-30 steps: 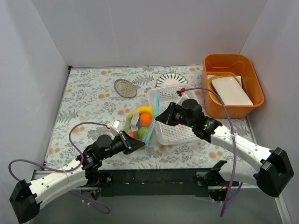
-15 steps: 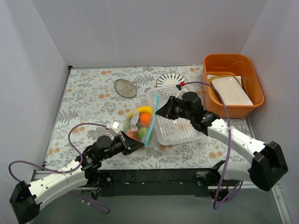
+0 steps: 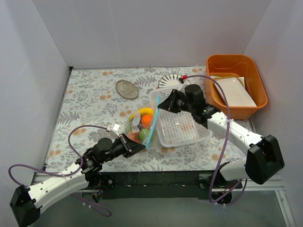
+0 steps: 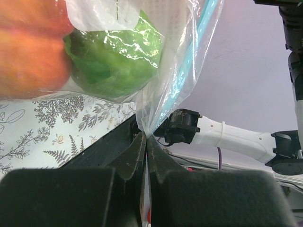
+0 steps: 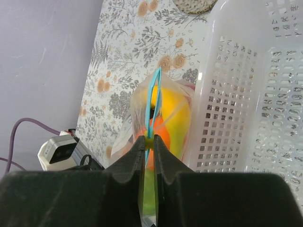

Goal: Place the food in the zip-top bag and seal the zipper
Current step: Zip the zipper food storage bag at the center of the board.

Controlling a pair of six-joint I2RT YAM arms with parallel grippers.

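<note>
Currently the zip-top bag [image 3: 137, 125] stands at the centre of the desk [image 3: 90, 104], just beside the white basket [image 3: 182, 127]. Visible inside it are a banana [image 3: 147, 110], an orange [image 3: 147, 120] and a green ball [image 4: 113, 61]. The left gripper [image 4: 144, 137] is pressed together on the film at the bag's lower corner. The right gripper [image 5: 149, 139] pinches the zipper [image 5: 152, 94] at the strip's upper end in the overhead view.
</note>
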